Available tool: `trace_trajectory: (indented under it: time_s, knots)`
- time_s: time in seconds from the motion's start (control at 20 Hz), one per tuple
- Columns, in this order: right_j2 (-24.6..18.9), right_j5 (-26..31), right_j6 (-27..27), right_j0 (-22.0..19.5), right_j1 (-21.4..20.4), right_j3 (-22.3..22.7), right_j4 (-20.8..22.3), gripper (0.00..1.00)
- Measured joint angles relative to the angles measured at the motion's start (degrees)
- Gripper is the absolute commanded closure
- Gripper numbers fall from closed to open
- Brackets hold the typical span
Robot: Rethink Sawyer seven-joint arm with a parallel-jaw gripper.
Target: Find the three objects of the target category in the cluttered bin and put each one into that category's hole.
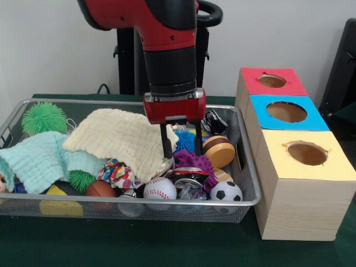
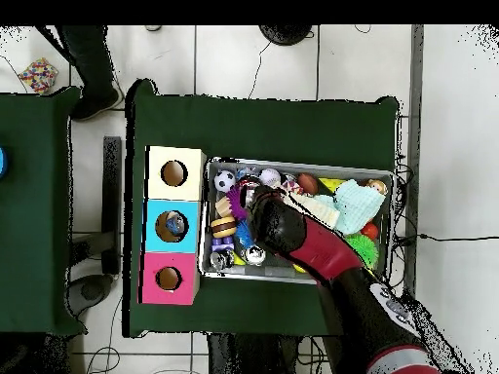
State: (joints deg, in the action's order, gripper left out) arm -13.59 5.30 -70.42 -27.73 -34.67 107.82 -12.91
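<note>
We see the jaws point(image 1: 182, 146) reaching down into the wire bin point(image 1: 247, 183), their two black fingers point(image 1: 166, 142) fully open and gripping nothing; the left finger brushes the edge of the cream cloth point(image 1: 119, 136), and the tips hang just above a crushed can point(image 1: 186, 179) and a purple spiky toy point(image 1: 192, 161). Taking the bin as our landmark, the balls lie along its front wall: a baseball point(image 1: 160, 188) just below and in front of the jaws, a small football point(image 1: 101, 188) to the baseball's left, and a soccer ball point(image 1: 226, 192) in the bin's front right corner. A green spiky ball point(image 1: 44, 117) sits in the bin's back left corner, well apart from the jaws, and a mint cloth point(image 1: 39, 158) covers the bin's left part. A toy burger rests just right of the jaws. Right of the bin, touching its side on the green worktop point(image 1: 167, 245), stands the box point(image 1: 303, 206) with a red point(image 1: 272, 81), a blue point(image 1: 286, 112) and a yellow hole point(image 1: 306, 153). In the overhead view the arm point(image 2: 322, 253) hides the bin's middle.
</note>
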Motion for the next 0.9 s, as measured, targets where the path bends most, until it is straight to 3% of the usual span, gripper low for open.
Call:
trace_trajectory:
  time_s: [0.45,0.9]
  knots:
    - [-4.89,-3.51,0.00,-0.82,1.59,1.82,-0.01,0.00]
    - [-7.05,-6.70,0.00,-1.35,2.94,2.35,1.81,0.00]
